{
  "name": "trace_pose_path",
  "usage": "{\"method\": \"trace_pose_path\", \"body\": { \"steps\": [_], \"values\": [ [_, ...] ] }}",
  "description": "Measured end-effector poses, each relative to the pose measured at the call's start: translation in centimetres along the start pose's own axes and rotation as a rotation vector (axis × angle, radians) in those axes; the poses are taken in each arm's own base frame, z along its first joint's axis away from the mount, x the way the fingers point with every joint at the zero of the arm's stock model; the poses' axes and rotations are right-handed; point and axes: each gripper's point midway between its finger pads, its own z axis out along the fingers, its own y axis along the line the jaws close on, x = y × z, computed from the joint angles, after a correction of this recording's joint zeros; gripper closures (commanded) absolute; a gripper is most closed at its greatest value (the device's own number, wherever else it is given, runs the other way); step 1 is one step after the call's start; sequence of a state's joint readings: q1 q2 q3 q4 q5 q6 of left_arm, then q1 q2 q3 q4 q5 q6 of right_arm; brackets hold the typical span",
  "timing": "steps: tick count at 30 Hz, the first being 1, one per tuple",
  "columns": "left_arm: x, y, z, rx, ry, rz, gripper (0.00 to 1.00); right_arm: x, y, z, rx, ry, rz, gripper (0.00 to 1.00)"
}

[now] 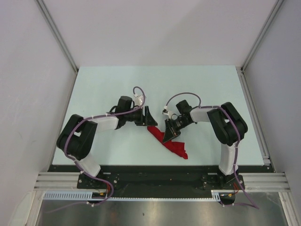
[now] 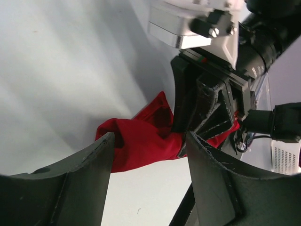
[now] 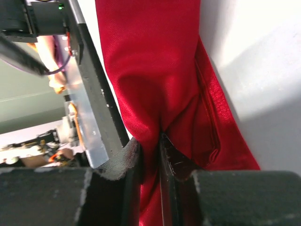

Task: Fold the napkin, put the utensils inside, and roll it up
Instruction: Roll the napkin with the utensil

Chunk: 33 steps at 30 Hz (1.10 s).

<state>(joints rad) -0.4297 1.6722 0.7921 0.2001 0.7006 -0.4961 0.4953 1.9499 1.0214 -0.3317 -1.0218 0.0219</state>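
Red, faintly shiny woven cloth, the napkin, lay bunched in a creased strip on the pale surface. From above its middle was partly hidden under my right hand, whose dark scuffed fingers were clamped on a fold. My left hand sat just beside, fingers apart, cloth ahead of them; whether they touched it I could not tell.

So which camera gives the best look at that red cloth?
The top external view: it alone shows the napkin laid out as a crumpled strip on the table, partly behind the right tool. The right wrist view shows only a fold pinched in that tool; the left wrist view, one bunched end.
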Motion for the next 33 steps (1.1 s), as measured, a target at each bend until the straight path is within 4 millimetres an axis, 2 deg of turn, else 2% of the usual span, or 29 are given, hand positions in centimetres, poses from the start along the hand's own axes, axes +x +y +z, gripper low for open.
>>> {"method": "trace_pose_path", "body": {
  "steps": [6, 8, 9, 10, 12, 13, 15, 16, 19, 23, 29, 33],
  "values": [
    [1.2, 0.4, 1.0, 0.009, 0.037, -0.009, 0.35, 0.1, -0.1, 0.1, -0.056, 0.007, 0.033, 0.8],
    [1.7, 0.8, 1.2, 0.004, 0.048, -0.02, 0.4, 0.0, -0.1, 0.1, -0.063, 0.006, 0.036, 0.79],
    [1.8, 0.9, 1.3, 0.002, 0.053, -0.022, 0.45, 0.0, -0.1, 0.0, -0.066, 0.005, 0.038, 0.79],
    [2.0, 0.9, 1.3, 0.002, 0.057, -0.023, 0.56, 0.0, -0.1, 0.0, -0.07, 0.004, 0.041, 0.79],
    [2.2, 0.9, 1.5, 0.003, 0.064, -0.025, 0.69, 0.0, -0.2, -0.1, -0.077, 0.001, 0.046, 0.77],
    [2.3, 0.9, 1.5, 0.003, 0.066, -0.027, 0.8, -0.1, -0.2, -0.1, -0.079, 0.0, 0.049, 0.72],
    [2.6, 1.0, 1.8, 0.003, 0.075, -0.031, 0.9, -0.1, -0.2, -0.3, -0.081, -0.003, 0.053, 0.67],
    [2.7, 1.2, 1.9, 0.001, 0.078, -0.032, 0.99, -0.1, -0.3, -0.3, -0.08, -0.005, 0.056, 0.59],
    [3.1, 1.6, 2.1, -0.01, 0.093, -0.046, 1.0, -0.3, 0.0, -0.6, -0.087, -0.007, 0.074, 0.46],
    [3.1, 1.9, 2.4, -0.021, 0.112, -0.062, 1.0, -0.9, 0.7, -1.2, -0.057, -0.023, 0.061, 0.39],
    [3.0, 2.1, 2.8, -0.032, 0.134, -0.082, 1.0, -3.6, 0.7, -4.0, 0.163, -0.157, -0.077, 0.32],
    [3.1, 2.3, 2.9, -0.039, 0.148, -0.095, 1.0, -4.2, 1.8, -6.4, 0.352, -0.268, -0.202, 0.27]
  ]
}}
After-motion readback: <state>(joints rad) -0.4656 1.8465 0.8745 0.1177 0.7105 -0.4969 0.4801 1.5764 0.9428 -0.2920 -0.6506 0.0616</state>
